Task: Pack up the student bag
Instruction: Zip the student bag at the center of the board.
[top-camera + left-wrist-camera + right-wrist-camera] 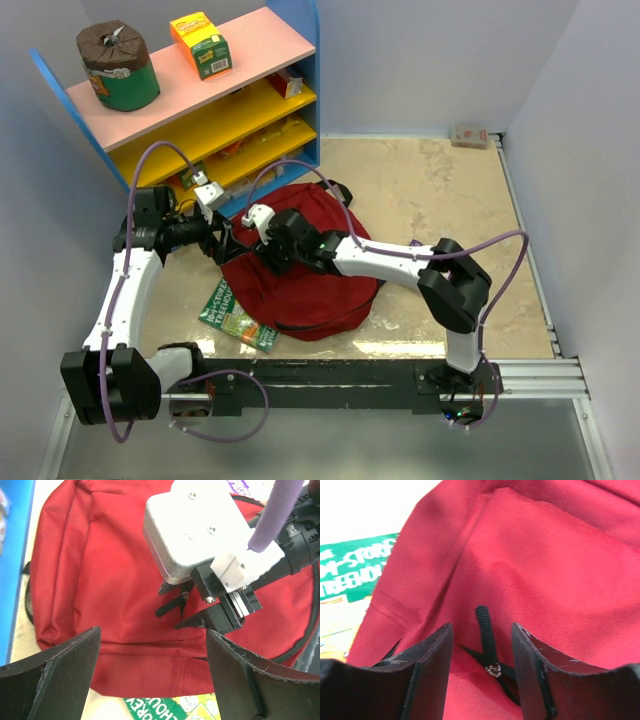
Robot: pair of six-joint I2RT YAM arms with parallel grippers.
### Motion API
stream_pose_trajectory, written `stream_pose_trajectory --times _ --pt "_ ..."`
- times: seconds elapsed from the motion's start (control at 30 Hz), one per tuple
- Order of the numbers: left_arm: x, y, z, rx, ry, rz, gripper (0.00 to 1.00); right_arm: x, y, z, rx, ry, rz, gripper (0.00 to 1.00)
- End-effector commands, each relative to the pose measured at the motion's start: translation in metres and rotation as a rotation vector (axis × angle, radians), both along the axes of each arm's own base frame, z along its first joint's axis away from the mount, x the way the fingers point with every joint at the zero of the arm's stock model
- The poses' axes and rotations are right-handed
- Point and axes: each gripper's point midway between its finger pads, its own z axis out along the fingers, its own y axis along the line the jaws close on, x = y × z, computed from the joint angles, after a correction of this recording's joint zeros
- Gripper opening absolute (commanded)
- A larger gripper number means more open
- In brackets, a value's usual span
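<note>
Reaching leftward, the right arm's [390, 262] jaws straddle the student bag's [310, 295] pull tab [489, 645].

Student bag [300, 285]: matt red woven cloth; its zip pull [485, 625] is black ribbed webbing. Book [235, 315] beside bag: glossy paper cover. Table [440, 200] under bag: smooth, marbled.

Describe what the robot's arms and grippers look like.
The left arm and right arm have white links and bulky black joints, each with a purple cable. The left gripper and right gripper have flat black scuffed fingers plus a white boxy camera housing.
</note>
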Motion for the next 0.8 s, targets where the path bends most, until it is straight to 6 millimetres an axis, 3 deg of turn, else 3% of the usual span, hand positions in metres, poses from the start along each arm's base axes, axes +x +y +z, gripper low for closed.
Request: stream_pose_trajectory --times 0.0,0.2,0.27,0.37,0.4,0.63,0.77 --pt "-0.002 -0.003 0.005 -0.016 -0.048 -0.029 0.89 0.017 0.002 0.012 -0.04 -0.096 -0.032 0.5" --pt "-0.004 -0.005 0.009 -0.038 -0.042 -0.031 0.9 0.023 0.003 0.01 -0.07 -0.134 -0.056 0.44" --pt "-0.009 -0.007 0.014 -0.075 -0.032 -0.049 0.9 0.024 0.002 0.006 -0.087 -0.139 -0.07 0.34" --pt "-0.01 -0.007 0.019 -0.094 -0.038 -0.066 0.91 0.026 0.0 0.011 -0.083 -0.152 -0.09 0.12" --pt "-0.009 -0.007 0.02 -0.092 -0.046 -0.07 0.92 0.026 -0.002 0.012 -0.077 -0.157 -0.1 0.0" --pt "-0.008 -0.005 0.01 -0.086 -0.046 -0.095 0.93 0.028 -0.015 0.042 0.033 -0.187 -0.194 0.0" --pt "-0.018 -0.01 -0.021 -0.123 0.023 -0.143 0.92 0.03 -0.028 0.064 0.141 -0.194 -0.277 0.0"
